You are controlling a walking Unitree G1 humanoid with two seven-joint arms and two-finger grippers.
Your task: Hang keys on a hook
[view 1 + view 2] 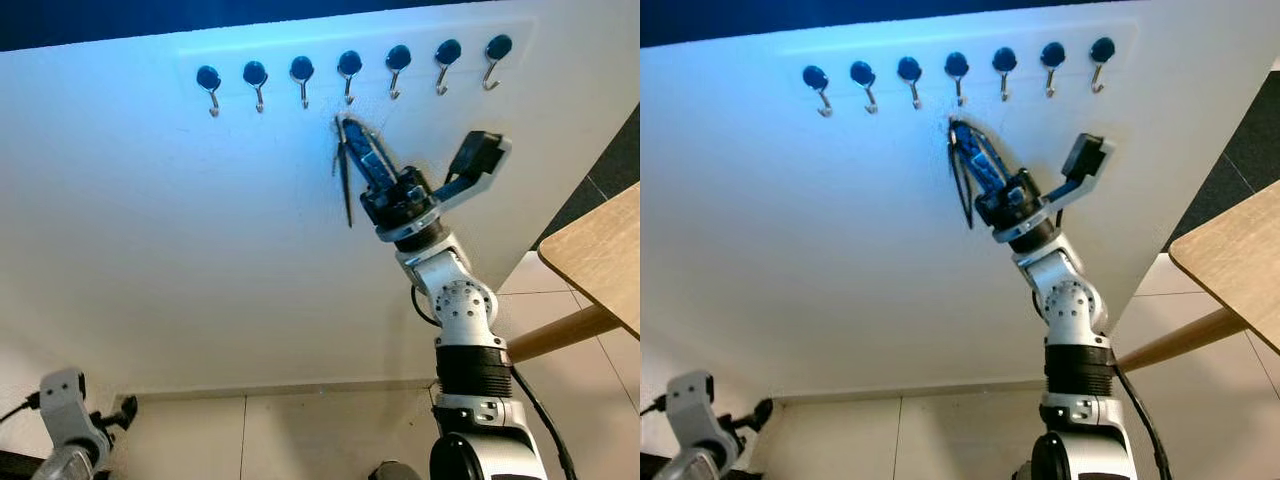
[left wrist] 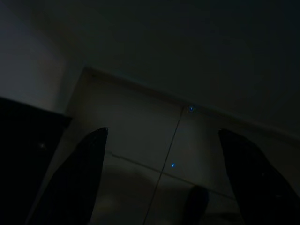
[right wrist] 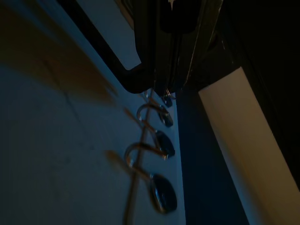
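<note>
The right gripper was raised to the wall, pinching the keys — their dark loop dangling just below the fourth hook from the left. Approach step, I judged; next, lift the loop over that hook.

The left gripper hung low, fingers spread.

Seven small silver metal hooks with round dark-blue caps (all in one row), above the right gripper.
</note>
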